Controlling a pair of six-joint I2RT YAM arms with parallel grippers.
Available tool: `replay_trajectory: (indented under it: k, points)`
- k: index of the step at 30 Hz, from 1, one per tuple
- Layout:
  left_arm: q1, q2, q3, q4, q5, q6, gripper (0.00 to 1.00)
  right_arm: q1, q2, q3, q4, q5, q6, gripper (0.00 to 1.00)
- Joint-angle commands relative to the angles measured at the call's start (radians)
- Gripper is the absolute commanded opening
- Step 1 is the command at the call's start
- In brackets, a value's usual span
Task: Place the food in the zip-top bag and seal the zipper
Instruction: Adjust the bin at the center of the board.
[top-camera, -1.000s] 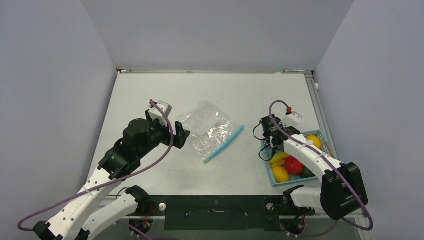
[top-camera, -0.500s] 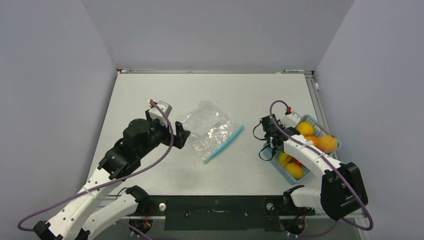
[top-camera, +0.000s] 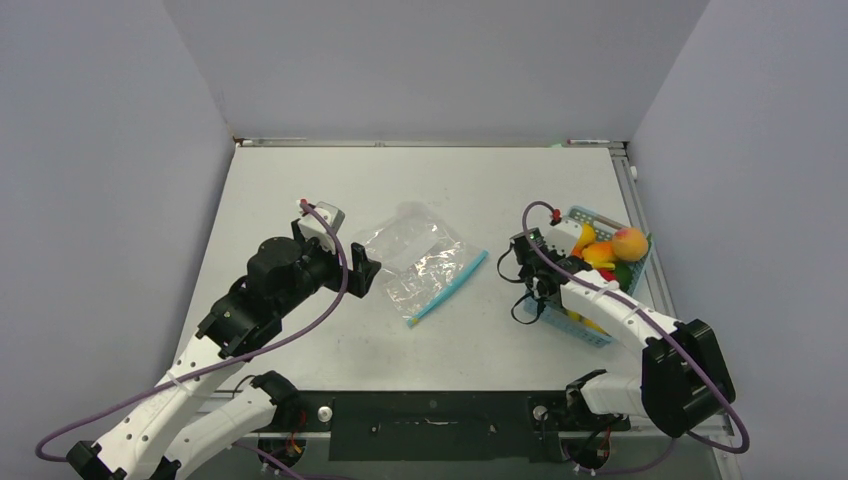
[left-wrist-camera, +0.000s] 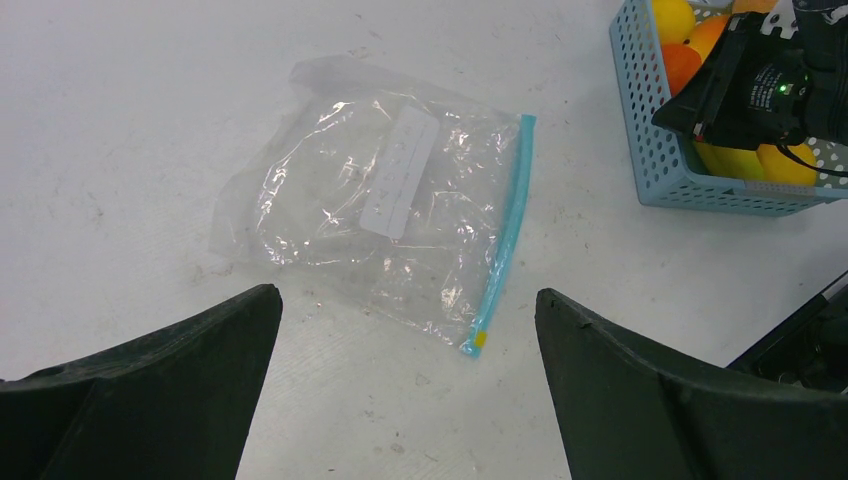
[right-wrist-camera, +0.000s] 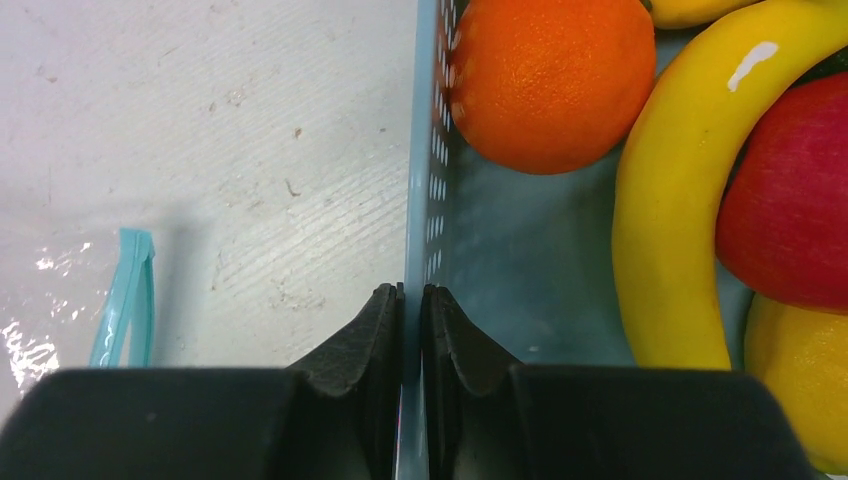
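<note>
The food (top-camera: 607, 255) sits heaped in a light blue basket (top-camera: 590, 335) at the right of the top view, none of it in the bag. In the right wrist view an orange round (right-wrist-camera: 548, 80) fills the upper middle. A yellow banana (right-wrist-camera: 680, 200) curves down beside it, a red fruit (right-wrist-camera: 790, 190) lies at the right edge, and a yellow one (right-wrist-camera: 800, 400) is in the lower right corner. A green piece shows only as a sliver in the top view.

The zip-top bag (top-camera: 415, 260) lies flat on the white table (top-camera: 450, 180) in the middle of the top view, well apart from the basket. It is clear and crinkled, with a white label patch (left-wrist-camera: 400, 170) on it. The zipper (left-wrist-camera: 505, 240) runs along the bag's right edge in the left wrist view; whether the strip is pressed closed cannot be told.

The right gripper (right-wrist-camera: 412, 295) is clamped on the basket's perforated left wall (right-wrist-camera: 425, 200), one finger outside and one inside, the two nearly meeting through the plastic. In the top view the basket is turned at an angle, with its fruit crowded toward the upper end (whether any part of the basket is off the table cannot be told).

The left gripper (left-wrist-camera: 405, 300) hangs above the bag, left of centre in the top view, with its two dark fingers (left-wrist-camera: 180, 390) spread wide in the lower corners of its own view and touching nothing.
</note>
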Motion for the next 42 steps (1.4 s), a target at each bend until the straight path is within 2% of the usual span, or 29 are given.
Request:
replay_trajectory:
  k: [1,13,22,37,40,42]
  points:
    - [-0.006,-0.002,0.015,0.011,-0.001,0.006,0.96,0.064,0.025,0.014,0.056,-0.018,-0.058,0.05]
    - [-0.006,0.004,0.016,0.011,-0.01,0.008,0.96,0.134,0.005,-0.046,0.149,-0.149,-0.215,0.05]
    - [-0.006,0.009,0.015,0.01,-0.011,0.008,0.96,0.17,-0.022,-0.085,0.141,-0.211,-0.233,0.05]
    - [-0.006,0.026,0.019,0.003,0.001,0.009,0.96,0.258,-0.125,-0.124,0.056,-0.179,-0.229,0.05]
    - [-0.006,0.029,0.019,0.002,0.002,0.009,0.96,0.262,-0.13,-0.111,0.054,-0.172,-0.229,0.14]
    - [-0.006,0.028,0.018,0.001,0.007,0.014,0.96,0.265,-0.135,-0.089,0.044,-0.163,-0.235,0.25]
